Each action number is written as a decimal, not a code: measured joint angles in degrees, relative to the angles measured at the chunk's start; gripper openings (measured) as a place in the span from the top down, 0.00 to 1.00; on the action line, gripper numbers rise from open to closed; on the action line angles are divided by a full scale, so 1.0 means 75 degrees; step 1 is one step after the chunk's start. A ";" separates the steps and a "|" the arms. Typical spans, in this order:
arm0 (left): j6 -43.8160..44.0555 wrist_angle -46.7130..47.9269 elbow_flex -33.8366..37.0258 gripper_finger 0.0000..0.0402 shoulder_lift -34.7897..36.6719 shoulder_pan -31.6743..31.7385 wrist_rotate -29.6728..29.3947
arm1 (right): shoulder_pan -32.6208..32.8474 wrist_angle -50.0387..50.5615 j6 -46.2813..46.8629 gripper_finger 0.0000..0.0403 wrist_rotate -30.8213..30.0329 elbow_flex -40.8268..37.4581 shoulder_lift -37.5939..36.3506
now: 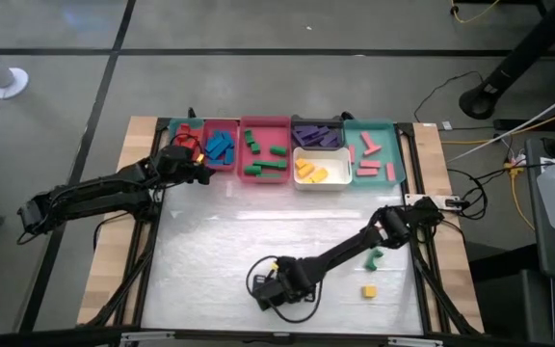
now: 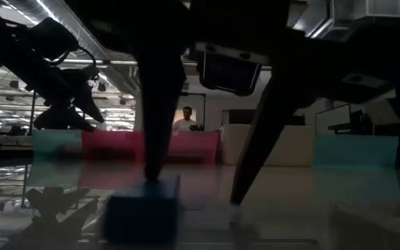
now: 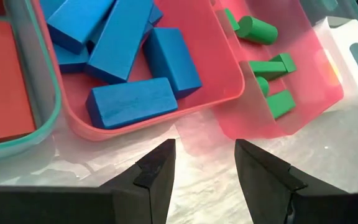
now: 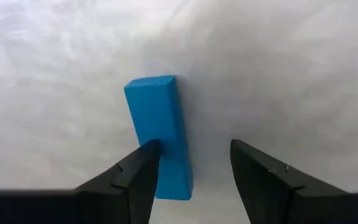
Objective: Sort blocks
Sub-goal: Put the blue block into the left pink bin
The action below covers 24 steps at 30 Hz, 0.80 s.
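Found nearest, at the bench's (image 1: 210, 251) front edge, the right end effector (image 4: 194, 152), pointed down with fingers parted and gripping nothing. Noted one blue rectangular wooden block (image 4: 157, 118) lying flat on the bench beneath it, one fingertip (image 4: 143, 158) at the block's long side, the other clear of it.

Counted two more loose blocks a little to the right: one yellow cube (image 1: 368, 290), then one green bent block (image 1: 374, 257) just beyond it.

Counted six trays in a row along the far edge: teal plastic tray (image 1: 171, 128) with red blocks, pink tray (image 1: 222, 169) with blue bars, second pink tray (image 1: 265, 178) with green pieces, black tray (image 1: 318, 120) with purple bars, white tray (image 1: 321, 185) with yellow pieces, second teal tray (image 1: 398, 154) with pink bars.

Found the left end effector (image 3: 205, 152) hovering at the near rim of the blue bars' tray, fingers apart and empty.

Glimpsed one person (image 2: 185, 119) in the room beyond.
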State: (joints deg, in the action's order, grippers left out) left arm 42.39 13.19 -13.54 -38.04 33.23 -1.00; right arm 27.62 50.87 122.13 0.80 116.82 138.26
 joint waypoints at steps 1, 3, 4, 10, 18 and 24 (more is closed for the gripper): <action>0.0000 0.0000 0.0000 0.61 0.0000 0.0000 -0.0001 | -0.0072 0.0145 -0.0111 0.51 0.0000 0.0003 -0.0004; 0.0000 -0.0003 0.0000 0.61 0.0000 0.0000 -0.0002 | -0.0239 0.0387 -0.0353 0.51 0.0006 0.0005 -0.0012; 0.0000 -0.0003 0.0000 0.61 0.0000 0.0000 -0.0002 | -0.0326 0.0496 -0.0464 0.51 0.0011 0.0005 -0.0012; 0.0000 -0.0005 0.0000 0.61 0.0000 0.0000 -0.0001 | -0.0911 0.0691 -0.1392 0.51 0.0009 -0.0004 -0.0038; -0.0006 -0.0006 0.0000 0.61 0.0000 0.0000 -0.0002 | -0.1114 0.1085 -0.1748 0.51 -0.1151 0.0542 -0.0013; -0.0117 -0.0009 0.0000 0.61 0.0000 0.0001 -0.0002 | -0.1086 0.0979 -0.1758 0.51 -0.1240 0.0550 -0.0015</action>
State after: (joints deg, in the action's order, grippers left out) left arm 41.52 13.13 -13.54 -38.04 33.24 -1.02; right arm 19.47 58.22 108.95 -8.50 120.95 138.15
